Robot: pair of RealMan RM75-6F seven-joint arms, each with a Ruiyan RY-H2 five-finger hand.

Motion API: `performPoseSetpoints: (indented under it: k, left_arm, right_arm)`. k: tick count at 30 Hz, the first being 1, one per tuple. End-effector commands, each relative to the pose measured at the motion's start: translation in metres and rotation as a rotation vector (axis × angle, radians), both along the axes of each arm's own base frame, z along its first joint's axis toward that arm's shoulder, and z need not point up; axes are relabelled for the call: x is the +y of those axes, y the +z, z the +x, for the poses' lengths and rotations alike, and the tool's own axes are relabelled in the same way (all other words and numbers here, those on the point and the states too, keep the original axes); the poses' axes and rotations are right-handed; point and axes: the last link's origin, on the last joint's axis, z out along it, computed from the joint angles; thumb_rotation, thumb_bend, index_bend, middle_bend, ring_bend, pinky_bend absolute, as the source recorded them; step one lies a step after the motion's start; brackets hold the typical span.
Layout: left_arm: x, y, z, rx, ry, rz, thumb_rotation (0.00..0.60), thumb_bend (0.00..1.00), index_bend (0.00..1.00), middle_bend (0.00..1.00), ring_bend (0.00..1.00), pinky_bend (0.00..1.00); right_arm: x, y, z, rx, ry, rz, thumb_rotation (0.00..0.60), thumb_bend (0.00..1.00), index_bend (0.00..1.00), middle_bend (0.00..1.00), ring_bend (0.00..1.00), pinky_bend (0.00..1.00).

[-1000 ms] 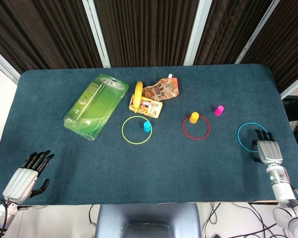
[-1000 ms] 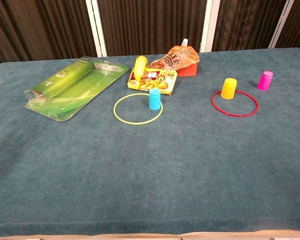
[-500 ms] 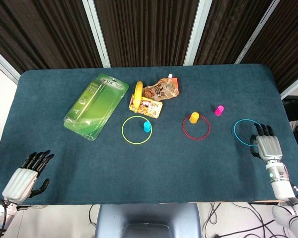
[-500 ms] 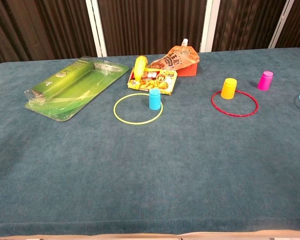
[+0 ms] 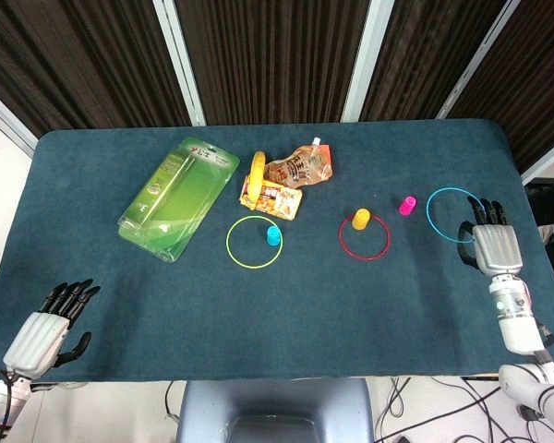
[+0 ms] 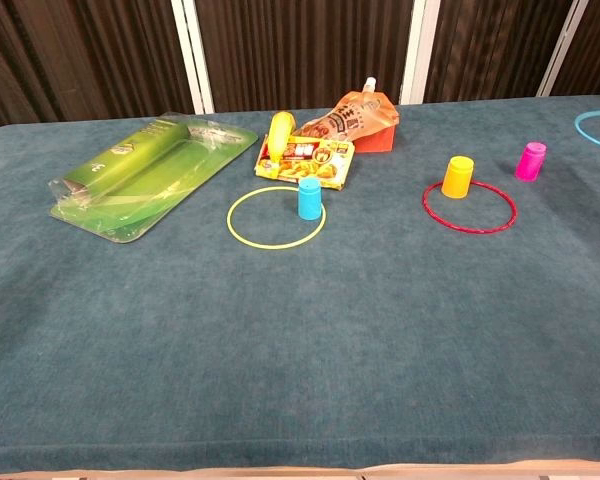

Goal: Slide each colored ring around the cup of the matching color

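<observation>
**Blue ring at the right hand's fingertips, cut off in the chest view**

The right hand [image 5: 494,247] hovers palm-down above the table [image 5: 286,305] near its right edge, fingers straight and together, pointing away from the robot. Their tips sit on or over the near right arc of the blue ring [image 5: 451,214]; the hand is holding the ring. The chest view shows no hand at all, and only a short arc of that ring [image 6: 598,130] at the right border of the frame.

Just left of the ring, well ahead and left of the right hand, stands the pink cup [image 5: 407,205], outside every ring. Further left the yellow cup [image 5: 360,218] stands on the far rim of the red ring [image 5: 364,236]; from overhead it is hard to say whether it is inside or just on the wire. The blue cup [image 5: 273,236] stands inside the yellow ring [image 5: 256,241], near its right side.

The left hand [image 5: 44,330] rests at the near left corner, fingers spread, empty; its wrist runs out of frame.

Far across from both hands lie a green pack [image 5: 177,197], a banana [image 5: 258,171] and two snack bags [image 5: 291,181], their print too small to read.
</observation>
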Motion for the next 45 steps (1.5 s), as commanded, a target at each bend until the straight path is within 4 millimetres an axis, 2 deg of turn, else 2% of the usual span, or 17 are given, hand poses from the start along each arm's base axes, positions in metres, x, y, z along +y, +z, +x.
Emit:
performPoseSetpoints:
  k: [1, 5, 9, 15, 21, 22, 25, 26, 29, 31, 33, 35, 37, 40, 41, 44, 45]
  left_arm:
    - [0.001, -0.001, 0.000, 0.002, 0.002, -0.001, 0.600, 0.46, 0.00, 0.00, 0.00, 0.00]
    - [0.003, -0.002, -0.001, 0.006, 0.010, 0.005, 0.600, 0.46, 0.00, 0.00, 0.00, 0.00]
    - [0.005, -0.001, -0.002, 0.007, 0.019, 0.009, 0.600, 0.46, 0.00, 0.00, 0.00, 0.00]
    - [0.007, 0.001, -0.003, 0.001, 0.026, 0.017, 0.600, 0.46, 0.00, 0.00, 0.00, 0.00]
    - [0.007, 0.001, -0.003, -0.003, 0.028, 0.011, 0.600, 0.46, 0.00, 0.00, 0.00, 0.00]
    - [0.007, 0.001, -0.004, -0.003, 0.028, 0.010, 0.600, 0.46, 0.00, 0.00, 0.00, 0.00]
    - [0.008, 0.001, -0.003, -0.004, 0.030, 0.010, 0.600, 0.46, 0.00, 0.00, 0.00, 0.00]
    - [0.007, 0.000, -0.003, -0.004, 0.028, 0.009, 0.600, 0.46, 0.00, 0.00, 0.00, 0.00]
    - [0.006, 0.000, -0.001, -0.003, 0.018, 0.009, 0.600, 0.46, 0.00, 0.00, 0.00, 0.00]
    - [0.005, 0.000, -0.001, -0.002, 0.013, 0.008, 0.600, 0.46, 0.00, 0.00, 0.00, 0.00]
    - [0.005, 0.000, -0.001, -0.001, 0.013, 0.010, 0.600, 0.46, 0.00, 0.00, 0.00, 0.00]
    - [0.004, 0.002, 0.000, -0.004, 0.010, 0.014, 0.600, 0.46, 0.00, 0.00, 0.00, 0.00]
    - [0.002, 0.004, 0.000, -0.010, 0.006, 0.023, 0.600, 0.46, 0.00, 0.00, 0.00, 0.00]
    - [0.002, 0.006, -0.001, -0.011, 0.008, 0.033, 0.600, 0.46, 0.00, 0.00, 0.00, 0.00]
    - [0.002, 0.006, -0.002, -0.010, 0.010, 0.035, 0.600, 0.46, 0.00, 0.00, 0.00, 0.00]
    - [0.002, 0.006, -0.001, 0.002, 0.004, 0.052, 0.600, 0.46, 0.00, 0.00, 0.00, 0.00]
    - [0.001, 0.006, 0.000, 0.005, 0.000, 0.055, 0.600, 0.46, 0.00, 0.00, 0.00, 0.00]
  right_arm:
    - [-0.025, 0.001, 0.027, 0.001, 0.032, -0.004, 0.600, 0.55, 0.91, 0.15, 0.00, 0.00]
    - [-0.052, -0.013, 0.054, 0.016, 0.046, 0.020, 0.600, 0.56, 0.91, 0.16, 0.00, 0.00]
    - [-0.067, -0.029, 0.065, 0.034, 0.022, 0.041, 0.600, 0.55, 0.91, 0.16, 0.00, 0.00]
    - [-0.070, -0.046, 0.060, 0.060, -0.017, 0.068, 0.600, 0.55, 0.91, 0.16, 0.00, 0.00]
    - [-0.066, -0.047, 0.046, 0.060, -0.050, 0.077, 0.600, 0.56, 0.88, 0.16, 0.00, 0.00]
    - [-0.065, -0.047, 0.042, 0.059, -0.063, 0.086, 0.600, 0.55, 0.83, 0.16, 0.00, 0.00]
    - [-0.062, -0.052, 0.035, 0.020, -0.107, 0.117, 0.600, 0.55, 0.51, 0.15, 0.00, 0.00]
    - [-0.061, -0.054, 0.034, 0.001, -0.112, 0.122, 0.600, 0.55, 0.37, 0.13, 0.00, 0.00]
    - [-0.060, -0.055, 0.031, -0.021, -0.120, 0.130, 0.600, 0.52, 0.12, 0.07, 0.00, 0.00]
    - [-0.059, -0.052, 0.031, -0.031, -0.116, 0.127, 0.600, 0.47, 0.03, 0.04, 0.00, 0.00]
    - [-0.053, -0.046, 0.031, -0.059, -0.094, 0.122, 0.600, 0.37, 0.00, 0.02, 0.00, 0.00]
    - [-0.035, -0.035, 0.029, -0.121, -0.054, 0.098, 0.600, 0.25, 0.00, 0.01, 0.00, 0.00]
    - [-0.007, -0.023, 0.026, -0.173, -0.002, 0.073, 0.600, 0.22, 0.00, 0.00, 0.00, 0.00]
    - [0.063, -0.003, 0.025, -0.179, 0.089, 0.045, 0.600, 0.21, 0.00, 0.00, 0.00, 0.00]
    - [0.095, 0.006, 0.027, -0.149, 0.114, 0.020, 0.600, 0.21, 0.00, 0.00, 0.00, 0.00]
    - [0.170, 0.021, 0.036, -0.078, 0.110, -0.054, 0.600, 0.21, 0.00, 0.00, 0.00, 0.00]
    - [0.188, 0.024, 0.040, -0.063, 0.113, -0.068, 0.600, 0.21, 0.00, 0.00, 0.00, 0.00]
